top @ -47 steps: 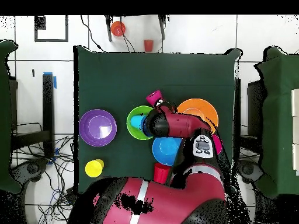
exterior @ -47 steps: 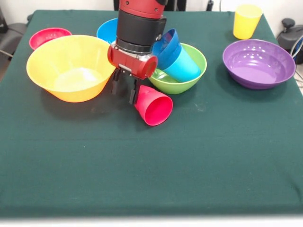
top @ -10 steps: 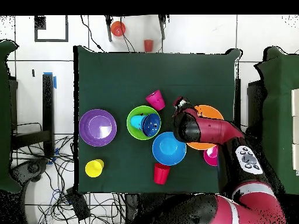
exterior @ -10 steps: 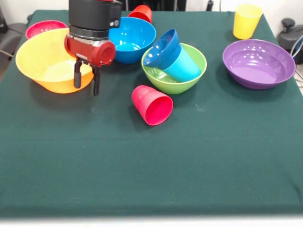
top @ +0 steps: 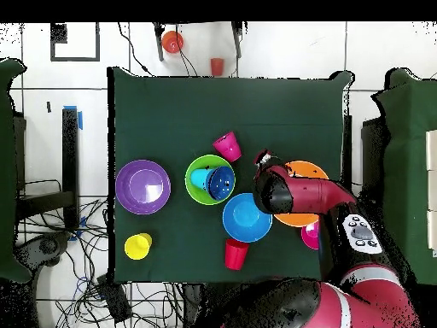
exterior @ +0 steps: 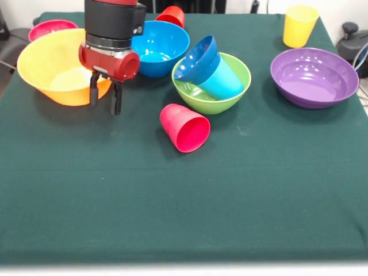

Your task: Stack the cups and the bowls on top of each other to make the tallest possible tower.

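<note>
My gripper (exterior: 105, 99) is open at the right rim of the huge orange-yellow bowl (exterior: 50, 68), which stands at the far left; in the overhead view the gripper (top: 260, 160) is at that bowl's (top: 309, 170) edge. The small red bowl (exterior: 53, 26) sits behind it. The medium blue bowl (exterior: 164, 46) is beside my arm. The green bowl (exterior: 237, 64) holds the light blue cup (exterior: 227, 81), lying down, with the small dark blue bowl (exterior: 195, 59) tilted over it. One red cup (exterior: 184, 127) lies on its side. Another red cup (exterior: 171, 15), the yellow cup (exterior: 300, 25) and the purple bowl (exterior: 313, 77) stand apart.
Everything rests on a dark green cloth table (exterior: 172, 201). In the overhead view, cables (top: 94, 282) and two small red-orange items (top: 172, 41) lie on the floor beyond the table's edges.
The orange-yellow bowl and the small red bowl have moved back and to the left. The other cups and bowls have not moved.
</note>
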`<move>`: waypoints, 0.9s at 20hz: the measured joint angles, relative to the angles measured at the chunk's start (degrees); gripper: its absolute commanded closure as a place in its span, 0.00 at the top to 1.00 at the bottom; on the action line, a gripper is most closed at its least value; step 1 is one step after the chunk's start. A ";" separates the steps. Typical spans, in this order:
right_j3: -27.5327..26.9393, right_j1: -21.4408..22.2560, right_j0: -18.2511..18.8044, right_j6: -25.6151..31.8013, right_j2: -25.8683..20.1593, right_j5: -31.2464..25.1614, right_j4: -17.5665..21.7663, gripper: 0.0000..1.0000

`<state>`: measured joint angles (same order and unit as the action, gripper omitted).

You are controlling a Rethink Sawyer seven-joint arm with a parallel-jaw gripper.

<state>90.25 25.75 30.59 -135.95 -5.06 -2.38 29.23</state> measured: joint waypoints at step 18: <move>1.51 0.11 -0.24 0.00 0.27 1.48 2.44 1.00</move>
<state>91.76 25.86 30.35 -135.95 -4.78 -0.90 31.66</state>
